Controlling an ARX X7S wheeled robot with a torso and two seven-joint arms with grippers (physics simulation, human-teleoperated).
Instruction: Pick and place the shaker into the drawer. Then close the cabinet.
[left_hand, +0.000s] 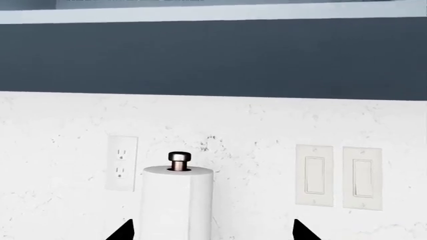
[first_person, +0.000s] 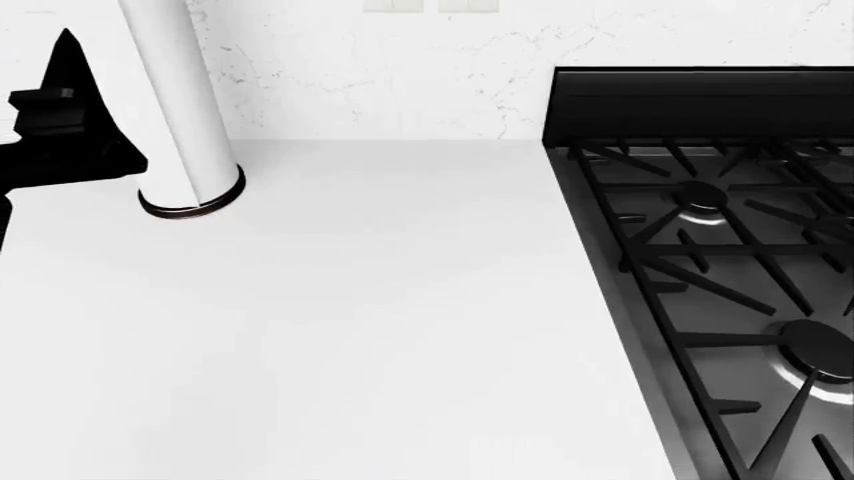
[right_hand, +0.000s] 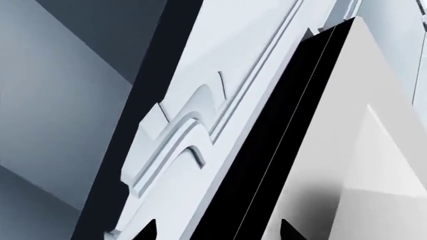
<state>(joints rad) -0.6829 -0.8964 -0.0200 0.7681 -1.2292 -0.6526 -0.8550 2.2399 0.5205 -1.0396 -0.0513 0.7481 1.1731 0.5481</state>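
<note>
The shaker shows in no view. My left gripper is open, its black fingertips wide apart on either side of a white paper towel roll that stands against the wall. From the head camera the left gripper sits at the left edge, close beside the roll. My right gripper is open and empty. It faces a pale blue-grey cabinet front with a moulded handle. Beside the front lie a black gap and a pale grey surface. I cannot tell whether that surface is the drawer.
A white counter runs to a marbled white wall. A black gas stove with grates fills the right side. An outlet and two light switches sit on the wall, under a dark upper cabinet.
</note>
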